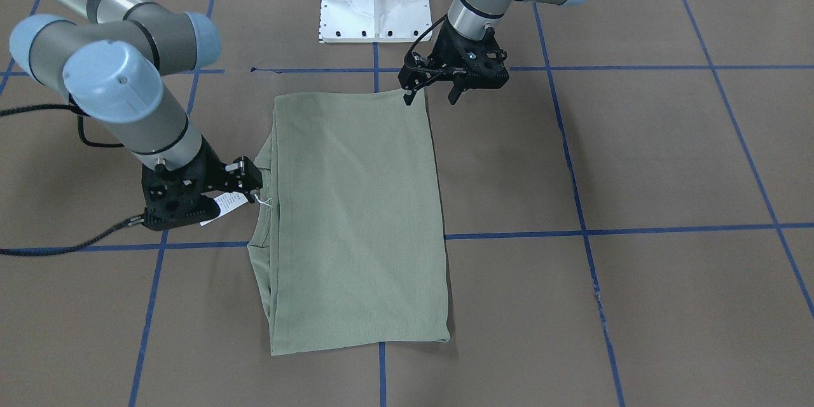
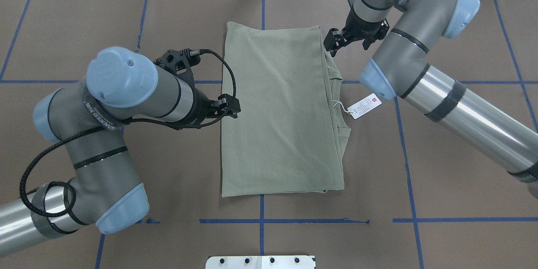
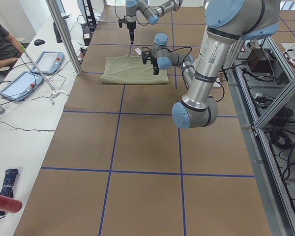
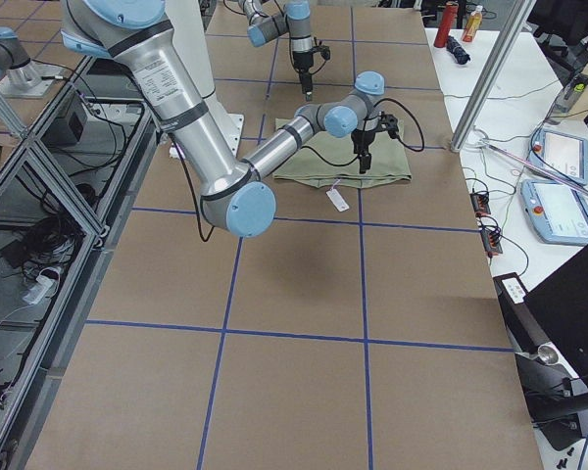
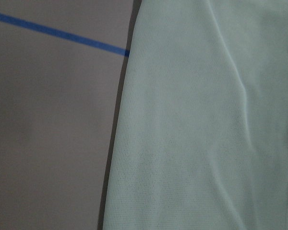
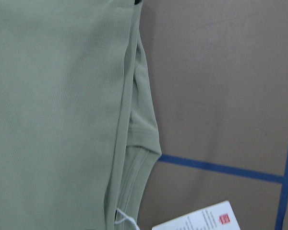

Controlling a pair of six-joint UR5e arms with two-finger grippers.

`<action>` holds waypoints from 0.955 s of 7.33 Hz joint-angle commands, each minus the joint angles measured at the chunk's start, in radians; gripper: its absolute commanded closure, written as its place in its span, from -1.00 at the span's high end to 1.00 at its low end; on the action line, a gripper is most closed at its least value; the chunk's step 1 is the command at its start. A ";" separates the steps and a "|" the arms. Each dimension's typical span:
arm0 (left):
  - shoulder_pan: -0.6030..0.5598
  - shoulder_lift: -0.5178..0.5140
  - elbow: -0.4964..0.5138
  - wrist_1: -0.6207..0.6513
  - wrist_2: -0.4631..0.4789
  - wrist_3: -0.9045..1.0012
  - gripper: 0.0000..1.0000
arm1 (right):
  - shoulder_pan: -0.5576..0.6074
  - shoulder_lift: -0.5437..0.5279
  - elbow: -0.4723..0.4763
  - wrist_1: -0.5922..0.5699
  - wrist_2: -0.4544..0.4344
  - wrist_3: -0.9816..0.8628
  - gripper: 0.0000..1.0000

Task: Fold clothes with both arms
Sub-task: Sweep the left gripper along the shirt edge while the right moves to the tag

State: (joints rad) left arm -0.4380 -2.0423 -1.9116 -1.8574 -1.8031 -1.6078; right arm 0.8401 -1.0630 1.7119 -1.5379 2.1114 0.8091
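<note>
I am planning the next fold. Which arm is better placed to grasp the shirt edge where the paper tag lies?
Probably right. The right fingers hang by that collar-side edge, near the tag; the left fingers are at the opposite edge, across the shirt.

Hang tag (image 2: pixel 364 106), white, on the desk (image 2: pixel 441 168) just beside the shirt (image 2: pixel 281 105) at its collar edge: small red square (image 6: pixel 224 219) at one corner with rows of fine grey print beside it. None of it is legible.

Left arm (image 2: pixel 138 92): white lettering (image 2: pixel 99 114) along a grey joint housing, too small to read. White sticker (image 3: pixel 210 61) with dark code marks on the tube, not readable.

Right arm (image 2: pixel 441 92): same kind of lettering (image 2: pixel 404 2) and sticker (image 4: pixel 162 70), both unreadable.

No readable words or numbers.
</note>
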 commanded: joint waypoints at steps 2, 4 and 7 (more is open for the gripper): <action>0.163 0.021 0.000 0.022 0.109 -0.171 0.97 | -0.070 -0.150 0.210 0.001 0.009 0.179 1.00; 0.199 0.011 0.016 0.081 0.116 -0.190 0.92 | -0.081 -0.152 0.210 0.001 0.006 0.180 1.00; 0.197 -0.015 0.080 0.081 0.157 -0.189 0.77 | -0.094 -0.150 0.207 0.001 0.001 0.203 1.00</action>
State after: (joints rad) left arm -0.2410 -2.0460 -1.8617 -1.7775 -1.6586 -1.7962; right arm 0.7529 -1.2137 1.9205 -1.5371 2.1142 1.0041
